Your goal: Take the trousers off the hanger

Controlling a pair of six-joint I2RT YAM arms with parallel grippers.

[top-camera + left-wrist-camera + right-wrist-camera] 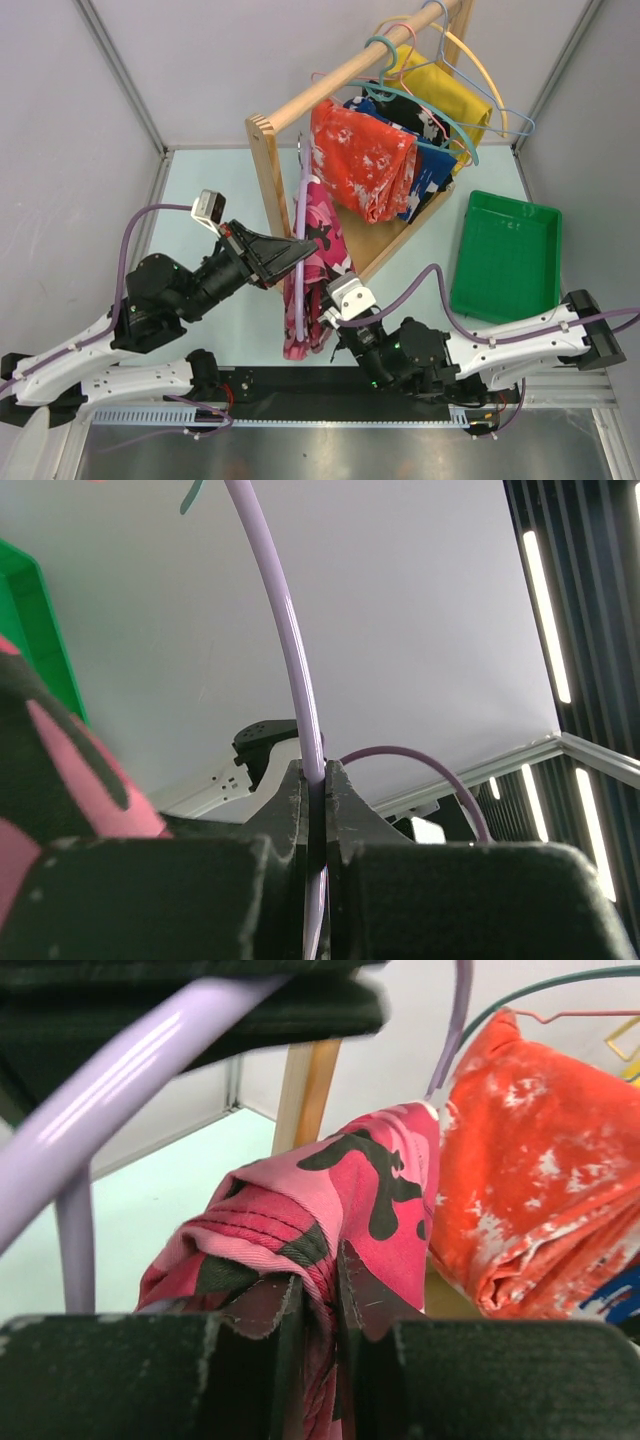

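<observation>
The pink camouflage trousers point(322, 245) hang over the lilac hanger point(299, 290) in front of the wooden rack's near post. My left gripper point(300, 250) is shut on the hanger's thin lilac bar point(305, 710), which runs up between its fingers in the left wrist view. My right gripper point(330, 305) is shut on a fold of the trousers point(340, 1210) near their lower edge. The lilac hanger point(120, 1070) crosses the upper left of the right wrist view.
The wooden rack point(330, 85) carries an orange-red speckled garment point(360, 165), a blue-black-white one point(435, 165), a yellow one point(445, 95) and other hangers. A green tray point(505, 255) lies at the right, also in the left wrist view point(40, 630).
</observation>
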